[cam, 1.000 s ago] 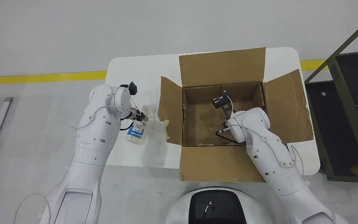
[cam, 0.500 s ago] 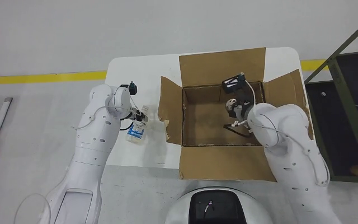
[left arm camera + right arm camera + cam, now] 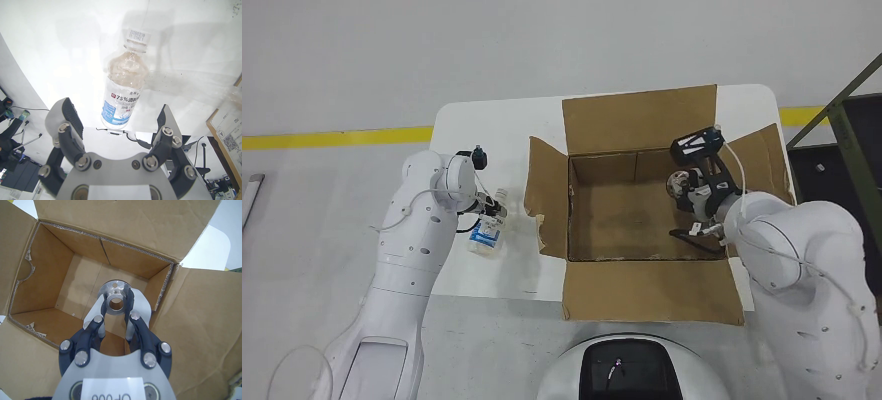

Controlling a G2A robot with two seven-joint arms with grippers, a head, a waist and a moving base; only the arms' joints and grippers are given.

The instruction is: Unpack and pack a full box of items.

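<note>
Right tool [image 3: 116,301] clenched on a metal flange [image 3: 115,285] above the right side of the box [image 3: 642,120]; left tool [image 3: 116,111] released, hovering over a blue-labelled bottle [image 3: 124,89] lying by the left edge of the tabletop [image 3: 492,120].

I stand at a white table [image 3: 492,115] with rounded corners; grey floor [image 3: 342,60] surrounds it; a yellow line [image 3: 332,137] crosses the floor behind the table; a dark green metal rack [image 3: 842,230] stands just beside the table, on my right; the tabletop is brightly lit.
</note>
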